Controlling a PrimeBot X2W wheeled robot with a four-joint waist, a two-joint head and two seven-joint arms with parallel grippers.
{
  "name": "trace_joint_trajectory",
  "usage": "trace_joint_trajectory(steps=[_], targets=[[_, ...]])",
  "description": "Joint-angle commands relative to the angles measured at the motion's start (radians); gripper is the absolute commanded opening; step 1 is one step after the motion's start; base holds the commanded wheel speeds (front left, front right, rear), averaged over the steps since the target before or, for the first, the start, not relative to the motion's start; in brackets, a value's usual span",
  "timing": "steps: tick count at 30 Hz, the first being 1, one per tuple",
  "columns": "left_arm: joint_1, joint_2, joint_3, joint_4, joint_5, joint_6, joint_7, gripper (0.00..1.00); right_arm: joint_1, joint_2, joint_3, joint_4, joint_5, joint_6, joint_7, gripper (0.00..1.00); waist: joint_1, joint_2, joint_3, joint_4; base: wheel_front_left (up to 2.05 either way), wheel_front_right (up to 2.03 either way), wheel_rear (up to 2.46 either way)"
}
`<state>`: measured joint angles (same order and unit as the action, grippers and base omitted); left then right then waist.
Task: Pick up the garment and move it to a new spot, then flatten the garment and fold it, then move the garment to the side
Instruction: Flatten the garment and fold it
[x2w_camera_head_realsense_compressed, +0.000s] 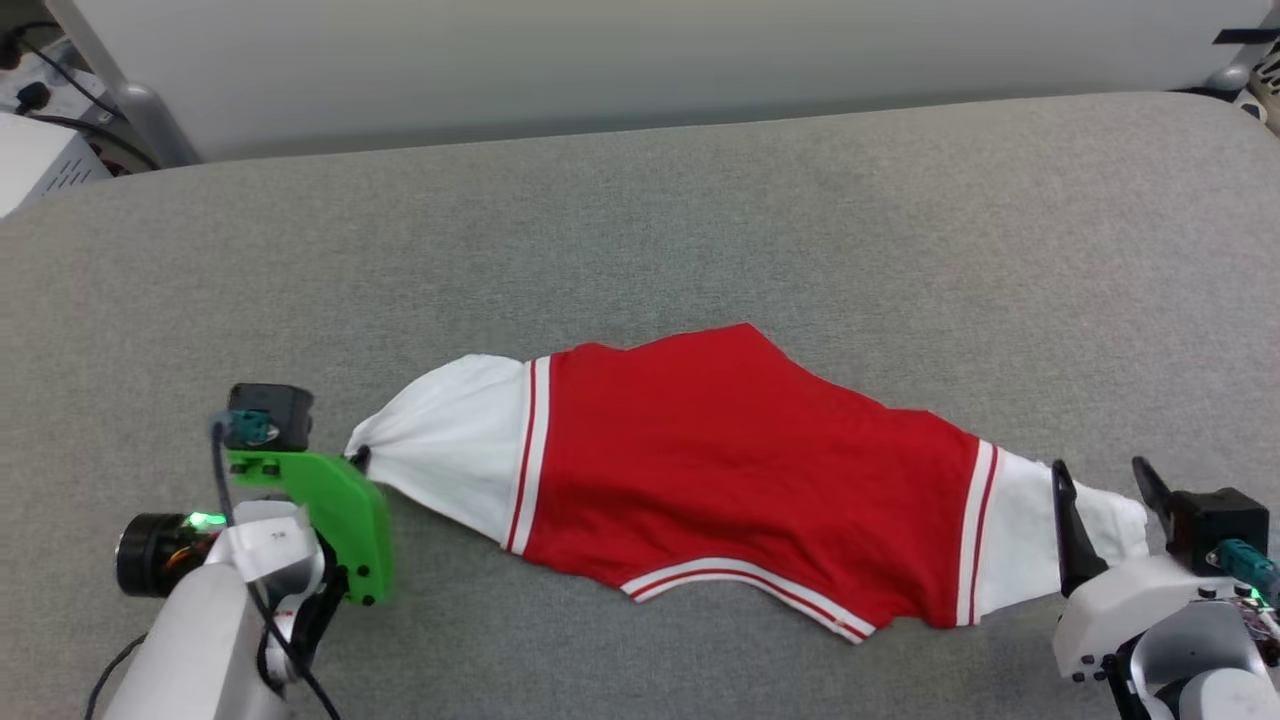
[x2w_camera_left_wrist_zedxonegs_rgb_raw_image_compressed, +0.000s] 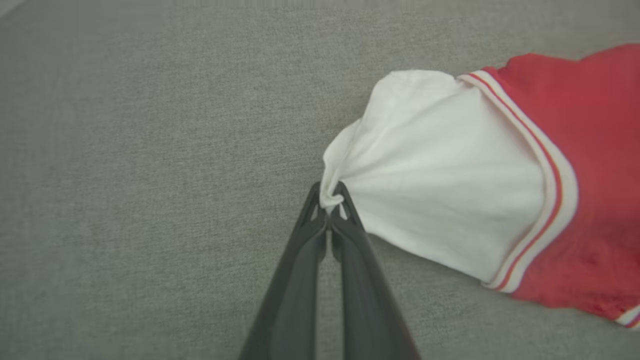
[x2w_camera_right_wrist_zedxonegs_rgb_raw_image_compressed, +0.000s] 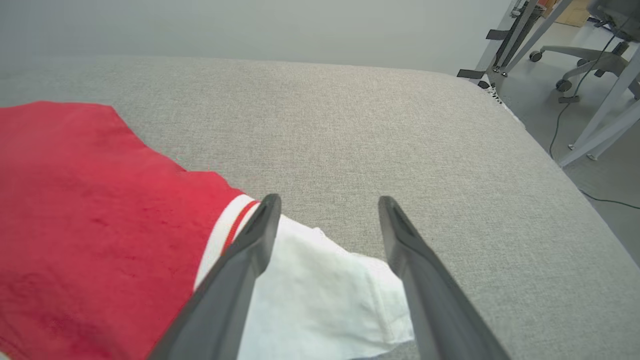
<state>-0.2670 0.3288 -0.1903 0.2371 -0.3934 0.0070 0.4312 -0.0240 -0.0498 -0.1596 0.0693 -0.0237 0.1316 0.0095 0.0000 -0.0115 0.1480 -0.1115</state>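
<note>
Garment (x2w_camera_head_realsense_compressed: 740, 470) lies stretched out: left gripper (x2w_camera_left_wrist_zedxonegs_rgb_raw_image_compressed: 330, 202), jaws clamped on one white sleeve tip; right gripper (x2w_camera_right_wrist_zedxonegs_rgb_raw_image_compressed: 330, 201), jaws apart astride the other sleeve, should bite deep before any lift.

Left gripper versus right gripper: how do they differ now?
Left gripper is shut, pinching the near sleeve at its tip; right gripper is open, straddling the other sleeve ungripped. Left's sleeve is bunched to a point; right's lies loose. Both sit at the garment's ends.
</note>
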Motion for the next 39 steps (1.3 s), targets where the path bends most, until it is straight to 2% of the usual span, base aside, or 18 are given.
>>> trace_joint_trajectory(steps=[1, 5, 11, 18, 25, 29, 39], targets=[[0.031, 0.017, 0.018, -0.023, -0.016, 0.012, -0.005, 0.00, 0.018, -0.001, 0.005, 0.002, 0.000, -0.001, 0.016, 1.00, 0.0000, 0.0115, -0.029, 0.028, 0.00, 0.00, 0.00], [0.103, 0.038, 0.056, -0.110, -0.044, 0.032, 0.009, 0.00, 0.041, -0.008, 0.018, -0.004, 0.009, -0.001, 0.085, 1.00, 0.0000, 0.0115, -0.050, 0.056, 0.00, 0.00, 0.00], [0.218, 0.044, 0.071, -0.257, -0.078, 0.060, 0.061, 0.00, 0.083, -0.047, 0.021, -0.043, 0.038, -0.001, 0.266, 1.00, 0.0000, 0.0115, -0.054, 0.104, 0.00, 0.00, 0.00], [0.297, 0.033, 0.045, -0.392, -0.095, 0.075, 0.111, 0.00, 0.107, -0.106, -0.008, -0.105, 0.059, -0.001, 0.482, 1.00, 0.0000, 0.0115, -0.033, 0.143, 0.00, 0.00, 0.00], [0.308, 0.024, 0.013, -0.467, -0.095, 0.082, 0.145, 0.00, 0.085, -0.129, -0.041, -0.095, 0.080, -0.001, 0.637, 1.00, 0.0000, 0.0115, -0.010, 0.171, 0.00, 0.00, 0.00], [0.300, 0.024, 0.001, -0.485, -0.090, 0.084, 0.156, 0.00, 0.068, -0.136, -0.039, -0.067, 0.071, -0.001, 0.658, 1.00, 0.0000, 0.0115, 0.004, 0.183, 0.00, 0.00, 0.00], [0.282, 0.030, -0.010, -0.503, -0.095, 0.079, 0.167, 0.00, 0.028, -0.129, -0.012, 0.051, 0.055, -0.001, 0.629, 1.00, 0.0000, 0.0115, 0.036, 0.198, 0.00, 0.00, 0.00]])
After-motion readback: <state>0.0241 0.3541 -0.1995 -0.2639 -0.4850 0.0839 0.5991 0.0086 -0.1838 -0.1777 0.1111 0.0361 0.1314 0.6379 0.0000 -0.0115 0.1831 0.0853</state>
